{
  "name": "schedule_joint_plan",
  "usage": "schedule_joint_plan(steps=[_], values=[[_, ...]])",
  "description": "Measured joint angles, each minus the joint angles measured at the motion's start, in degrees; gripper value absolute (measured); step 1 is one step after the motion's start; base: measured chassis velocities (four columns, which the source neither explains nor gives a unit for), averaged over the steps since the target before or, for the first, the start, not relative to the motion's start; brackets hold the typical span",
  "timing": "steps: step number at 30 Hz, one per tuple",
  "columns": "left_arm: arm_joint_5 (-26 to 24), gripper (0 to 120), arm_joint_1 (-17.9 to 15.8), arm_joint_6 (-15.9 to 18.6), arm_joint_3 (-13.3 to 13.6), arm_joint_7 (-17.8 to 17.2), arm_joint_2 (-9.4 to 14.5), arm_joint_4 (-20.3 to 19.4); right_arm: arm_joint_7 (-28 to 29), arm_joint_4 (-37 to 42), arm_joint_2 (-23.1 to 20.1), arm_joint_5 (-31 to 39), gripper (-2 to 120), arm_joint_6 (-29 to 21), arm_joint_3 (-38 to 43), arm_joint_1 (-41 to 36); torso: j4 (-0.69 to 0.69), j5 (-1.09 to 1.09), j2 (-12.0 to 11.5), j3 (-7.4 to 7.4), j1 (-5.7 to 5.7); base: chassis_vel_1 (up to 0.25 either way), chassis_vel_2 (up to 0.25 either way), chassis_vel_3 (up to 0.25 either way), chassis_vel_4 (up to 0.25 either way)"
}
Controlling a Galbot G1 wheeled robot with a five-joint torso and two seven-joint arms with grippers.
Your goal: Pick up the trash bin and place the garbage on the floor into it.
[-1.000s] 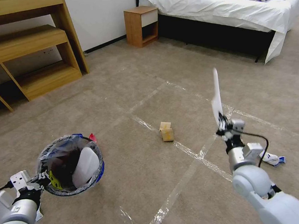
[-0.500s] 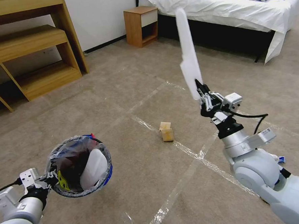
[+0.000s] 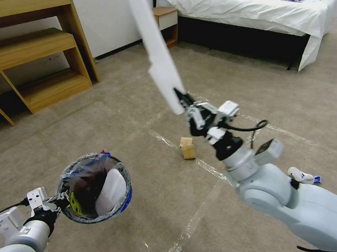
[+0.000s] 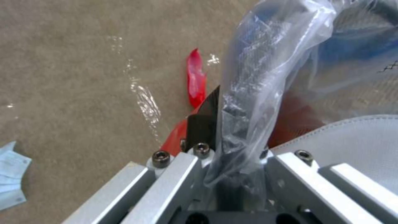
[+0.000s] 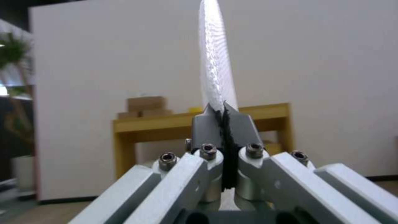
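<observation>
The trash bin (image 3: 127, 193), blue-banded and lined with a crinkled plastic bag (image 4: 257, 62), hangs at lower left. My left gripper (image 3: 60, 199) is shut on its rim (image 4: 226, 124). A white slipper (image 3: 109, 190) lies inside it. My right gripper (image 3: 182, 96) is shut on the end of a second white slipper (image 3: 156, 54), held high and tilted at mid-view, up and to the right of the bin; the same grip (image 5: 224, 115) and slipper (image 5: 215, 62) show close up. Garbage on the floor (image 3: 161, 202): a tan paper bag (image 3: 187, 147), a red wrapper (image 4: 196, 77), a blue mask (image 4: 10, 177), a white-and-blue wad (image 3: 303, 176).
Shiny tape strips (image 3: 204, 211) cross the carpet. A wooden shelf unit (image 3: 38, 54) stands at back left, a nightstand (image 3: 167, 19) and a white bed (image 3: 264, 10) at the back. Open carpet lies between the bin and the paper bag.
My right arm has swung up and to the left with the slipper, closer to the bin. The left arm has shifted the bin slightly right.
</observation>
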Motion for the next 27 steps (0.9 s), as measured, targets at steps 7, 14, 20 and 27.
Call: schedule_joint_plan(steps=[7,14,20,27], values=[[-7.97,2,-1.21,3.07,-0.56,-2.73,3.16,-0.26,-0.84,-4.41,5.61,0.47,0,0.70,-11.36,8.44,-0.01,0.01,0.00,0.00,0.00,0.000,0.000,0.000,0.000],[-14.16,2,-2.79,4.56,-1.16,-5.49,5.81,-0.08,-0.16,-10.61,12.33,0.98,0,0.80,-22.25,17.23,-0.02,-0.01,0.00,0.00,0.00,0.000,0.000,0.000,0.000],[-15.03,2,-2.81,4.59,-1.58,-5.76,6.61,-0.01,-0.09,-14.95,16.79,0.97,0,0.97,-27.50,20.10,0.00,0.00,0.00,0.00,0.00,0.000,0.000,0.000,0.000],[-15.29,2,-2.87,4.55,-1.66,-5.91,6.66,-0.30,0.46,-17.98,20.88,0.73,0,0.97,-31.76,19.97,0.00,0.00,0.00,0.00,0.00,0.000,0.000,0.000,0.000]])
